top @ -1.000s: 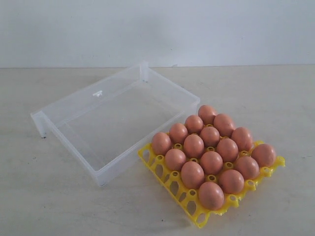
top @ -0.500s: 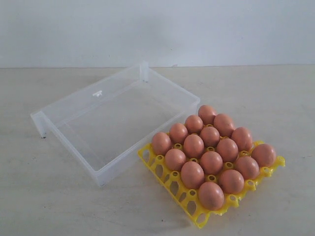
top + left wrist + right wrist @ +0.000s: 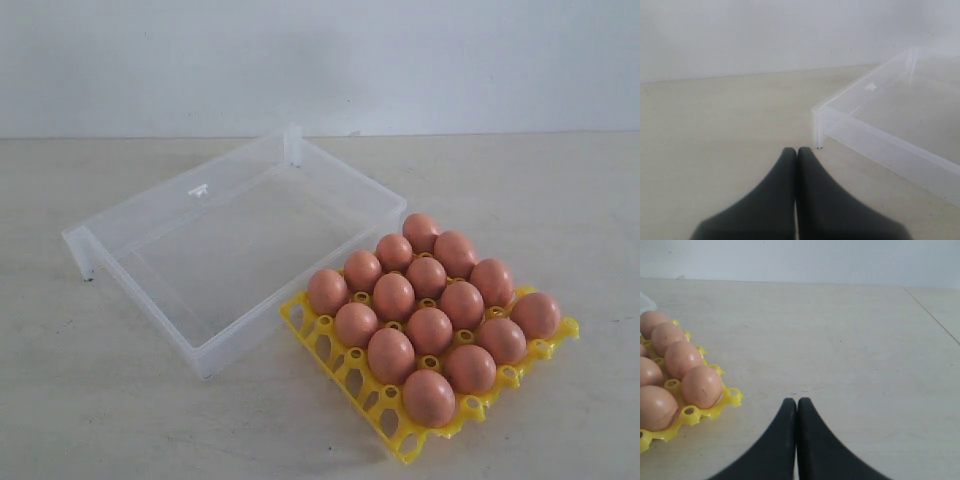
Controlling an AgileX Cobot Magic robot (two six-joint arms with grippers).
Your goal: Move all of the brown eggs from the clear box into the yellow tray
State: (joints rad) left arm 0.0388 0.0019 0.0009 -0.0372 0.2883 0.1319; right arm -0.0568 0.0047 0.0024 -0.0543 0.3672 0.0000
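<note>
On a pale wooden table point(image 3: 100, 420), the clear box point(image 3: 240, 255) lies left of centre, angled, its low walls open to view. Just beside its near right wall sits the yellow tray point(image 3: 340, 375), where the brown eggs point(image 3: 429, 330) stand in the cups in rows of four. The left gripper point(image 3: 796, 152), fingers pressed together, hovers near a corner of the box; the right gripper point(image 3: 797, 402), likewise pressed together on nothing, hangs over bare table right of the tray.

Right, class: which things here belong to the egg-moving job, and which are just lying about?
Job in hand:
smooth orange-brown oval eggs
shallow transparent plastic box
bright yellow plastic lattice tray

Just there:
pale beige tabletop
plain white wall
</note>
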